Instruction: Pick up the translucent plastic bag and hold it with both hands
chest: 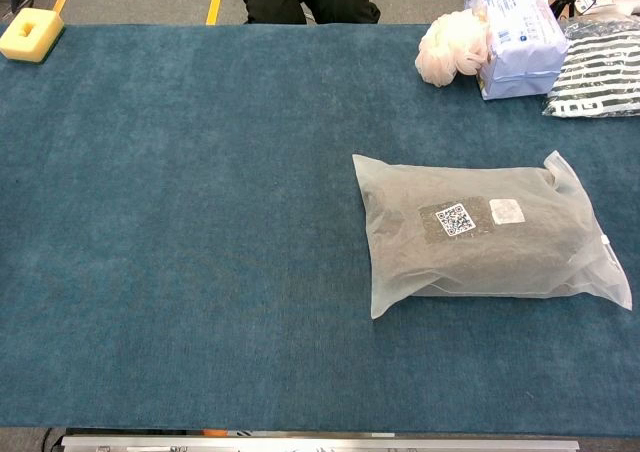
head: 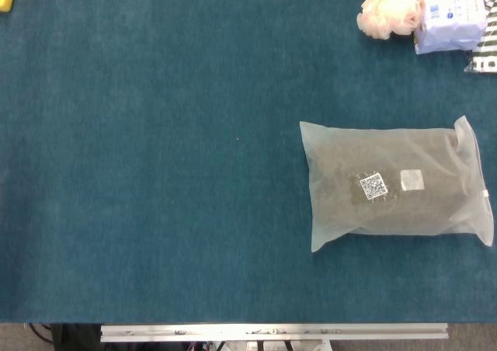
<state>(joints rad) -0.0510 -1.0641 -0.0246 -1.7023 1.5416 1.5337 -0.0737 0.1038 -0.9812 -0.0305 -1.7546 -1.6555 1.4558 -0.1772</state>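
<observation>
Head view: translucent plastic bag (head: 392,184) lies flat on the bench (head: 155,172), right of centre, dark contents inside. No robot hand in shot, so its state can't be told. QR sticker (head: 373,185) and white label (head: 411,180) unreadable.

Chest view: same bag (chest: 485,234), right side, robot hand again out of frame. White pack (chest: 515,32) at far edge, print too small to read; striped bag (chest: 600,72) cut off at right.
</observation>
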